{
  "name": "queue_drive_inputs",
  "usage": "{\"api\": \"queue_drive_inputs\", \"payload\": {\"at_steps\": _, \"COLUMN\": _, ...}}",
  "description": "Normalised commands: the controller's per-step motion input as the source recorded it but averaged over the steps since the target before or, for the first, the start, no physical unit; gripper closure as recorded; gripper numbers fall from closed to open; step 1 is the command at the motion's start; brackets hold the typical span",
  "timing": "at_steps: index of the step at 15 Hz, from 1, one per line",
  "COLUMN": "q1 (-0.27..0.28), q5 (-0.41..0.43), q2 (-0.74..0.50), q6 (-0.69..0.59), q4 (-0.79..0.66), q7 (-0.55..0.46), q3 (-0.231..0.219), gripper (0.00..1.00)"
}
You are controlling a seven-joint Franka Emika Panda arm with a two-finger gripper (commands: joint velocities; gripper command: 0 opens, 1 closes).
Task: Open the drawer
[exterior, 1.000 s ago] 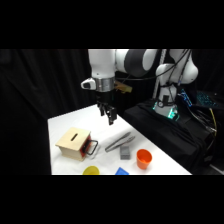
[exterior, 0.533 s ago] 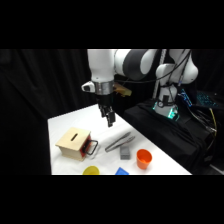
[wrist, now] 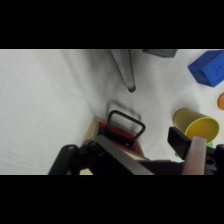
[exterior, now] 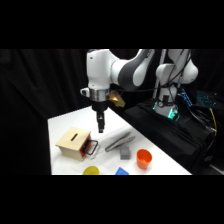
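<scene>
A small light-wood box (exterior: 73,143) with a slot on top stands at the table's front left. The drawer (exterior: 86,149) fills its right face: a red-orange front panel (wrist: 118,136) carrying a black loop handle (exterior: 92,147) (wrist: 125,124). The drawer looks pushed in. My gripper (exterior: 100,123) hangs a little above and behind the handle, touching nothing. In the wrist view the gripper (wrist: 124,146) stands open over the panel, the handle just ahead of it and one finger (wrist: 194,154) showing at the right.
Metal tongs (exterior: 119,141) (wrist: 125,67) lie right of the box, with a grey block (exterior: 125,154) beside them. An orange cup (exterior: 144,158), a yellow cup (exterior: 91,171) (wrist: 196,125) and a blue block (exterior: 121,171) (wrist: 212,67) sit near the front edge.
The gripper has come down a little and shifted slightly left, closer to the drawer's handle. Nothing on the table has moved.
</scene>
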Motion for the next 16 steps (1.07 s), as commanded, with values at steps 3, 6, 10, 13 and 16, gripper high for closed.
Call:
{"api": "queue_drive_inputs", "payload": {"at_steps": 3, "q1": 0.099, "q5": -0.024, "q2": 0.21, "q6": 0.32, "q4": 0.1, "q7": 0.33, "q3": -0.129, "gripper": 0.0}}
{"api": "queue_drive_inputs", "payload": {"at_steps": 6, "q1": 0.174, "q5": -0.095, "q2": 0.21, "q6": 0.32, "q4": 0.12, "q7": 0.35, "q3": -0.187, "gripper": 0.0}}
{"api": "queue_drive_inputs", "payload": {"at_steps": 10, "q1": 0.184, "q5": -0.09, "q2": 0.24, "q6": 0.25, "q4": 0.17, "q7": 0.28, "q3": -0.211, "gripper": 0.0}}
{"api": "queue_drive_inputs", "payload": {"at_steps": 13, "q1": 0.14, "q5": -0.045, "q2": 0.27, "q6": 0.17, "q4": 0.22, "q7": 0.18, "q3": -0.185, "gripper": 0.0}}
{"api": "queue_drive_inputs", "payload": {"at_steps": 16, "q1": 0.128, "q5": -0.004, "q2": 0.27, "q6": 0.11, "q4": 0.23, "q7": 0.13, "q3": -0.154, "gripper": 0.0}}
